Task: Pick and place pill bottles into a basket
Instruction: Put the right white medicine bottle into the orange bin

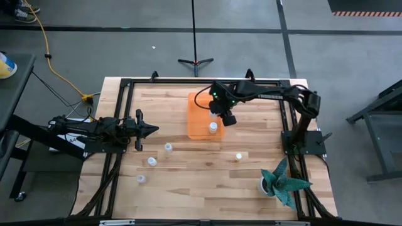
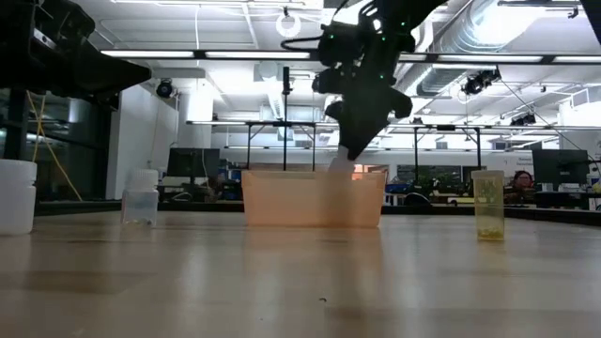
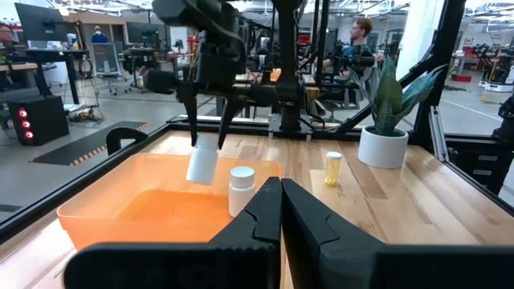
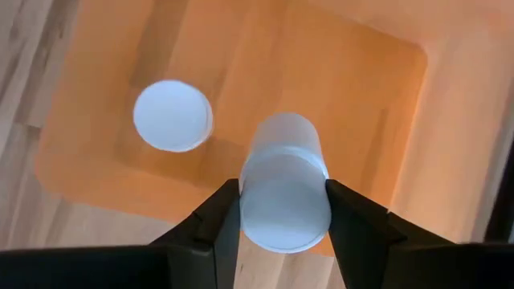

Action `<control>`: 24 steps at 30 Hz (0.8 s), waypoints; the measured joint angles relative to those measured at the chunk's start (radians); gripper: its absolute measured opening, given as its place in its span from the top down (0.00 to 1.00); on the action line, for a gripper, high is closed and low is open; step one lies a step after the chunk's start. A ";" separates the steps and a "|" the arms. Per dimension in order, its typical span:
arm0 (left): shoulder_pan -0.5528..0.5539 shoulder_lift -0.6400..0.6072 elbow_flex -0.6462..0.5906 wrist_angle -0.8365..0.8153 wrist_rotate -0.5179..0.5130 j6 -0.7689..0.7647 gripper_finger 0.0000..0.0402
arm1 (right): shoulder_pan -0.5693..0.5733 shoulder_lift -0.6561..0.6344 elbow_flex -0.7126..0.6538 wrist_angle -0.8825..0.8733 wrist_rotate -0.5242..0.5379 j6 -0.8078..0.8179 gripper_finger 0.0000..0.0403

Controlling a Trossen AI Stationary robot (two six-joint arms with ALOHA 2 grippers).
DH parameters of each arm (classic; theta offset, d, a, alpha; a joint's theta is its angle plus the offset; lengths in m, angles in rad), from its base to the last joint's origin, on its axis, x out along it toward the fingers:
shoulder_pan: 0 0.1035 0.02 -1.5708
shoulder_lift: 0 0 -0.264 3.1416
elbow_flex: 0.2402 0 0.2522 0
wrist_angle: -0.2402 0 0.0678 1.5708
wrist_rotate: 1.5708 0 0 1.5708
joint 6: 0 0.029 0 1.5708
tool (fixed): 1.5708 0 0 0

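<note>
The orange basket (image 1: 200,107) stands on the table's far middle; it also shows in the low view (image 2: 282,202), the left wrist view (image 3: 120,209) and the right wrist view (image 4: 377,96). One white-capped pill bottle (image 1: 213,127) stands upright inside it (image 4: 173,115). My right gripper (image 1: 225,117) is over the basket, shut on another pill bottle (image 4: 285,197). My left gripper (image 1: 152,130) is shut and empty at the table's left. Three pill bottles (image 1: 168,147) (image 1: 152,162) (image 1: 141,179) and a yellowish one (image 1: 239,157) stand on the table. My right gripper pinches the pill bottle's white-capped upper end (image 4: 283,215) between its two fingers (image 4: 218,221), one on each side. The fingers come from above, pointing down. The bottle (image 3: 202,160) hangs below them, slightly tilted, lifted clear over the inside of the basket.
A white pot with a teal plant (image 1: 279,182) stands at the near right corner. A black frame rail (image 1: 201,81) runs round the table. The bare wood near the front middle (image 1: 201,188) is free room. People and desks show in the room beyond.
</note>
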 joint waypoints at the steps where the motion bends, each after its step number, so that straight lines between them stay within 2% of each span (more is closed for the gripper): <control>1: 0.000 0.000 0.000 0.000 0.000 0.000 0.88 | 0.000 0.005 0.000 -0.003 -0.003 0.000 0.63; 5: 0.000 0.000 0.000 0.000 0.000 0.000 0.88 | 0.001 0.015 0.000 -0.021 -0.045 0.000 0.62; 11: 0.000 0.000 0.000 0.000 0.000 0.000 0.88 | 0.001 0.019 0.000 -0.059 -0.043 0.002 0.63; 19: 0.000 0.000 0.000 0.000 0.000 0.000 0.88 | 0.004 0.019 0.000 -0.065 -0.044 0.011 0.54; 24: 0.000 0.000 0.000 0.000 0.000 0.000 0.88 | 0.003 0.019 0.000 -0.065 -0.043 0.030 0.53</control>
